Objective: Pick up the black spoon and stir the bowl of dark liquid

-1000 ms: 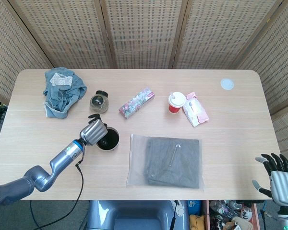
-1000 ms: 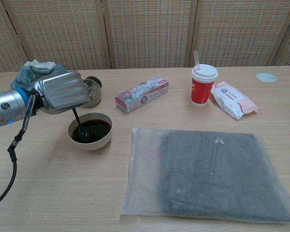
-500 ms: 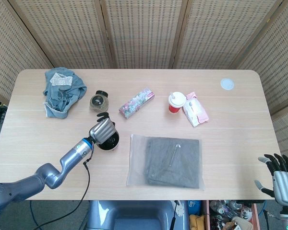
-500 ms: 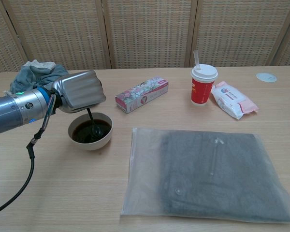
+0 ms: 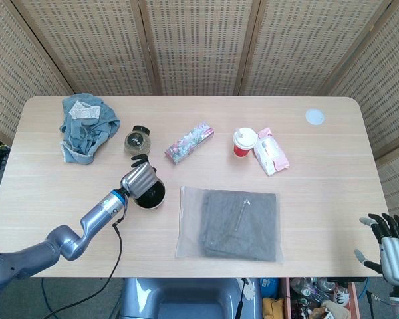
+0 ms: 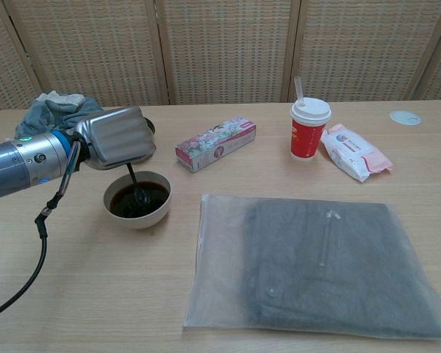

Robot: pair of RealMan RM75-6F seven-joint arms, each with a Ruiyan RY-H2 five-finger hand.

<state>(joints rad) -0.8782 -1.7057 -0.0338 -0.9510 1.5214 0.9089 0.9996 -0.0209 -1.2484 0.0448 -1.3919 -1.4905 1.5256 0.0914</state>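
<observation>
We are looking down at a pale wooden table (image 5: 319, 173) standing in front of woven screens. The biggest thing lying on it is a clear plastic bag holding folded grey cloth (image 6: 320, 261), filling the near right part in the chest view. Our left arm is reaching in from the near left, and our left hand (image 6: 117, 136) is hovering directly over the bowl of dark liquid (image 6: 137, 199), gripping the handle of the black spoon (image 6: 136, 187). The spoon is hanging nearly upright from the hand, its lower end dipping into the liquid near the bowl's middle. The bowl is sitting just left of the bag's far corner.

At the far left a bundle of blue-grey cloth (image 5: 84, 126) is lying crumpled, and a small jar with a dark lid (image 5: 137, 140) is sitting beside it, just behind the bowl. A flowered box (image 6: 216, 143) is lying slantwise near the middle. To its right a red cup with a white lid and straw (image 6: 308, 127) is standing upright, with a pink-and-white packet (image 6: 355, 160) just beside it. A small pale disc (image 5: 314, 117) is lying at the far right.

Our right hand (image 5: 388, 246) is hanging off the table's near right corner, fingers spread and holding nothing.
</observation>
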